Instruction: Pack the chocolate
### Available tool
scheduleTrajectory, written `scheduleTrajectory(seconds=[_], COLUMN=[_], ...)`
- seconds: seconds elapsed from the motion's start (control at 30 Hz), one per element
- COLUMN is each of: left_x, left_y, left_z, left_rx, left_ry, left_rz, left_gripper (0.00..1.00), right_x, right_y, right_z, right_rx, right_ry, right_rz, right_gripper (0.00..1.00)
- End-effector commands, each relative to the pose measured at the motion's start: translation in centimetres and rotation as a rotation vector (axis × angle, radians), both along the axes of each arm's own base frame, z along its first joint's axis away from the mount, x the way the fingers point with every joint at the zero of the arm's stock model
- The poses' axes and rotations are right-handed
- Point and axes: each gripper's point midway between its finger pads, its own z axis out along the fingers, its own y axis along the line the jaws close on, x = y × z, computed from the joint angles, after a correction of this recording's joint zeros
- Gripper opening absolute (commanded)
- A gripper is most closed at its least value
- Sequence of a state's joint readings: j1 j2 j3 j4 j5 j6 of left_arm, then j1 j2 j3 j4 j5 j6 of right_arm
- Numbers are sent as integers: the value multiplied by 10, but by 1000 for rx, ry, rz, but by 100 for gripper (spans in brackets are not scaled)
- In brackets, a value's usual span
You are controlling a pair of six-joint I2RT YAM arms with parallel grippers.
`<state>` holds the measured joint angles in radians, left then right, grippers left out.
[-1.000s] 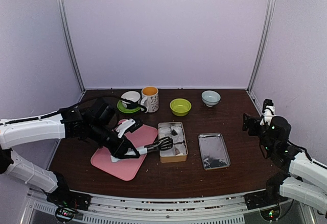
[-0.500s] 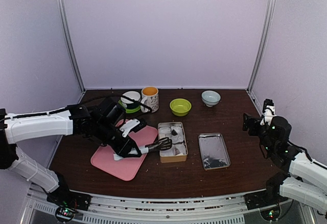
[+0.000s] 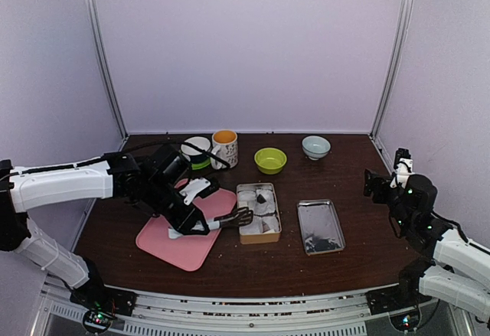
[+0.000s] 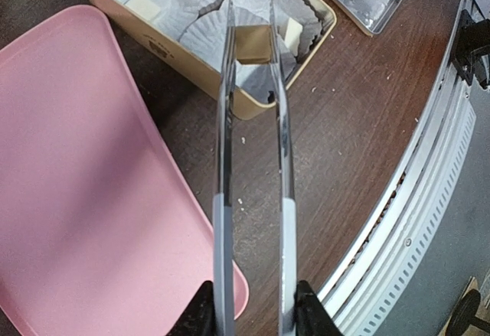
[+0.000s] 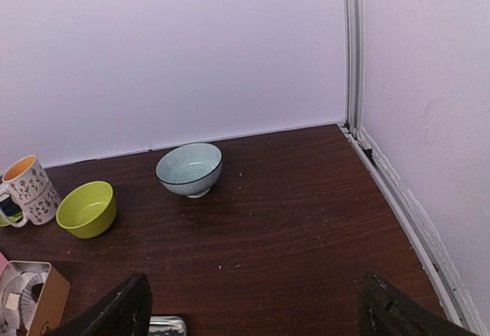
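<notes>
The left arm has swung in toward the middle of the table over the last second, and the tips of the tongs have slid back a touch, from over the tin's middle toward its left edge. The left gripper has kept its squeeze on the handles. The tongs are pinched narrow, with a brown chocolate caught between the tips. It hangs just above a white paper cup in the tin. Two whitish pieces already sit in cups there. So this one looks a breath away from being dropped in, but it's not released yet.

Over on the right, the right gripper hangs well apart from the action, jaws wide and empty.

The table is dark brown wood, dusted with pale crumbs. A pink board lies just left of the tin. A silver tray lies to the right, with only dark reflections at its near end. Along the back stand a cup on a green saucer, a mug, a green bowl and a pale blue bowl. Plain pale lilac walls close it in, with metal posts in the corners.
</notes>
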<state>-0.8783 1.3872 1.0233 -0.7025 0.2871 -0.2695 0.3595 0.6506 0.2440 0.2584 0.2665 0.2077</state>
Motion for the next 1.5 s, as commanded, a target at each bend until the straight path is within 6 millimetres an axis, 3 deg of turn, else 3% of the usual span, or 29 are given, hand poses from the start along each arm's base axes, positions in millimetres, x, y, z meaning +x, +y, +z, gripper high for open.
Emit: scheduleTrajectory(seconds=[0.0,0.5,0.67,0.83,1.27,1.47], left_x=[5,15,32,42,73,71], left_y=[-7,-2,14,29,95,85], left_z=[10,24,40,44,15,-24], left_rx=[-20,-18,-23,-52,-19,-99], left_ry=[-30,-93,-206,-240,-271,-203], left_rz=[-21,29,144,263,648,696], left_gripper=[32,39,41,39,39,39], right_x=[0,-1,1,0,3,4], right_y=[-1,-2,0,0,3,4], right_z=[7,6,6,6,5,4], right_rx=[0,1,-3,-2,-9,-13], right_ry=[-21,-21,-14,-18,-1,7], right_rz=[-3,-4,4,5,19,22], right_gripper=[93,93,93,93,94,94])
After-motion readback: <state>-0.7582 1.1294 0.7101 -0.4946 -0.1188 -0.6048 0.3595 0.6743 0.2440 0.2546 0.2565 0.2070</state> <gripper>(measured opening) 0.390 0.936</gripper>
